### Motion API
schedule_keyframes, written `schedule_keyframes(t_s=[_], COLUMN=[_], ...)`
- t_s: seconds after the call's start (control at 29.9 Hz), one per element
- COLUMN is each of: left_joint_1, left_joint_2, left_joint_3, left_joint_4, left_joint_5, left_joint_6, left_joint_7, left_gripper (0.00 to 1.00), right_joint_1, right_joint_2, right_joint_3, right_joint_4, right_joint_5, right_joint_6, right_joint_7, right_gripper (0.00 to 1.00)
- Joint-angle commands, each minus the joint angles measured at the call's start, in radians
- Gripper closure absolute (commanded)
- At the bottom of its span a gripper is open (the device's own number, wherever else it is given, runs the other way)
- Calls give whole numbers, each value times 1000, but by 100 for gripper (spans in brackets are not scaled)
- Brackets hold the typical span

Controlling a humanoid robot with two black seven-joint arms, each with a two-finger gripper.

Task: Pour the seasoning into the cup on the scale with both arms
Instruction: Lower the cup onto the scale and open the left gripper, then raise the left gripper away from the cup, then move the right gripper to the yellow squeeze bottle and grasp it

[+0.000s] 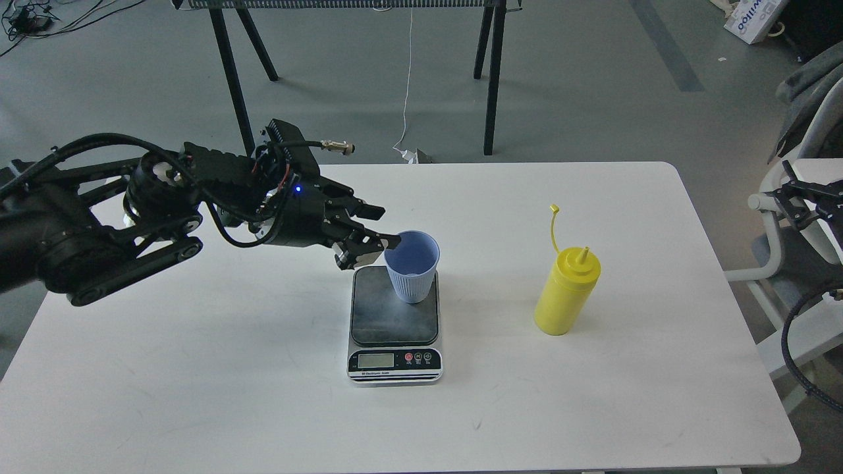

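The light-blue ribbed cup (411,270) stands upright on the back half of the scale (394,322), which has a dark platform and a silver front with display. My left gripper (383,228) is open just left of the cup's rim, its lower fingertip (392,239) close to the rim; I cannot tell if it touches. The yellow seasoning bottle (566,295) stands upright on the table to the right, its cap strap sticking up. A small dark part of my right arm (798,196) shows at the right edge, off the table; its fingers cannot be told apart.
The white table (263,368) carries only the scale and bottle. Black trestle legs (490,79) stand behind the far edge. A white chair (790,263) and black cable sit off the right edge.
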Motion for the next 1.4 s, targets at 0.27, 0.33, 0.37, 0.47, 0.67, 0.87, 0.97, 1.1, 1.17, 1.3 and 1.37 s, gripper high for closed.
schedule_keyframes(t_s=[0.27,0.33,0.37,0.47,0.67,0.87,0.97,1.1,1.17,1.3,1.37], left_joint_1=[12,15,15,21,33,89,119,124,124,124,122], left_joint_2=[-1,-11,-16,-51,-88,-90,-90,-90,-88,-79,-74], left_joint_3=[-173,-177,-180,-179,-185,-272,-309,-309,-309,-309,-311], left_joint_4=[162,226,263,348,444,445,445,445,445,445,443], left_joint_5=[-987,-1172,-1277,-1579,-1856,-1900,-1900,-1900,-1900,-1900,-1900], left_joint_6=[-8,-9,-12,-14,-66,-92,-97,-95,-94,-94,-94], left_joint_7=[-2,-5,-7,-7,3,9,9,9,9,9,9], left_gripper=[0,0,0,0,0,0,0,0,0,0,0], right_joint_1=[-93,-157,-193,-286,-455,-566,-577,-575,-569,-563,-561], right_joint_2=[-89,-101,-105,-95,-63,75,145,256,302,336,339], right_joint_3=[-62,-59,-56,-52,-47,-47,-47,-47,-47,-35,-16], right_joint_4=[205,300,347,449,634,645,639,639,638,629,607], right_joint_5=[-84,-84,-84,-78,-75,-77,-78,-86,-87,-89,-89], right_joint_6=[0,0,0,0,0,0,0,0,0,0,0], right_joint_7=[3,1,1,3,40,52,54,54,55,57,60], right_gripper=[1,0,0,0,0,1,1,1,0,1,1])
